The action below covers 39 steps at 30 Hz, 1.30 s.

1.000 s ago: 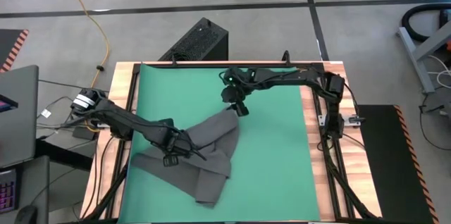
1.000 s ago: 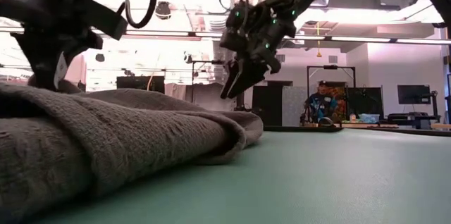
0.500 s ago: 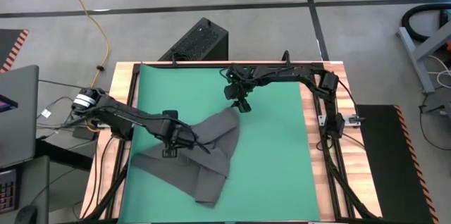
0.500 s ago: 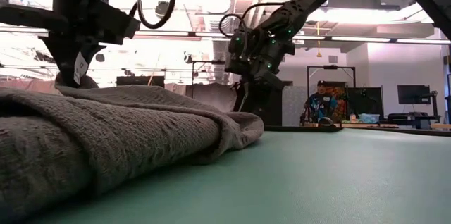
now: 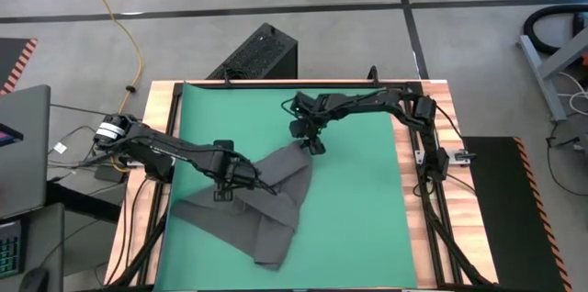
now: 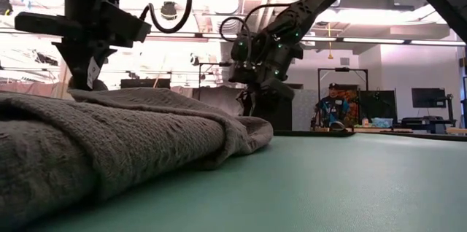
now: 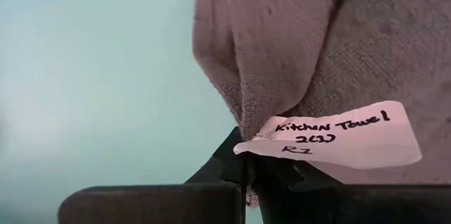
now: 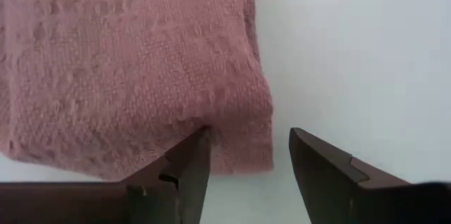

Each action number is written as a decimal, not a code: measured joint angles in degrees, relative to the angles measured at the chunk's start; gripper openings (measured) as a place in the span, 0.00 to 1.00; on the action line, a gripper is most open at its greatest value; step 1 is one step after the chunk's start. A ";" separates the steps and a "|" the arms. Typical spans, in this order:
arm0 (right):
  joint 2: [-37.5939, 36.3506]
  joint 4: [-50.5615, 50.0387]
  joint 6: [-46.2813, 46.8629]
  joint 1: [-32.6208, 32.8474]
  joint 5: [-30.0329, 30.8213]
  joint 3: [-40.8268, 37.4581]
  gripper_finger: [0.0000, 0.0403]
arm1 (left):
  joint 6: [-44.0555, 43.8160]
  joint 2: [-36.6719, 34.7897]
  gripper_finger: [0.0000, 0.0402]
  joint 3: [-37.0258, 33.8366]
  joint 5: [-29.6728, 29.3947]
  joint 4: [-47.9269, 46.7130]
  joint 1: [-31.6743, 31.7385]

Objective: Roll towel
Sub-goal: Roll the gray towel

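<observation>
On the green mat (image 5: 358,200), left pincer (image 5: 223,185) clamps the towel (image 5: 266,209) (tagged edge); right pincer (image 5: 312,145) gapes.

A white tag (image 7: 331,134) on the towel (image 7: 317,48), pinched in the left end effector (image 7: 248,175), bears handwriting: "Kitchen Towel", then "2(2)", and a last line that looks like "R2", though it is unclear. No other writing can be read anywhere.
</observation>
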 joint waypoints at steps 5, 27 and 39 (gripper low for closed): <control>2.76 0.62 2.59 0.25 0.81 0.19 0.37 | -0.06 0.00 0.00 0.00 -0.03 0.16 0.32; -17.66 -4.22 8.60 0.15 18.00 -0.14 0.03 | 0.39 0.00 0.00 23.05 -22.29 -18.28 1.47; -35.81 -4.26 10.34 0.01 39.19 -0.03 0.03 | 9.96 0.00 0.00 45.54 -35.45 -22.99 6.31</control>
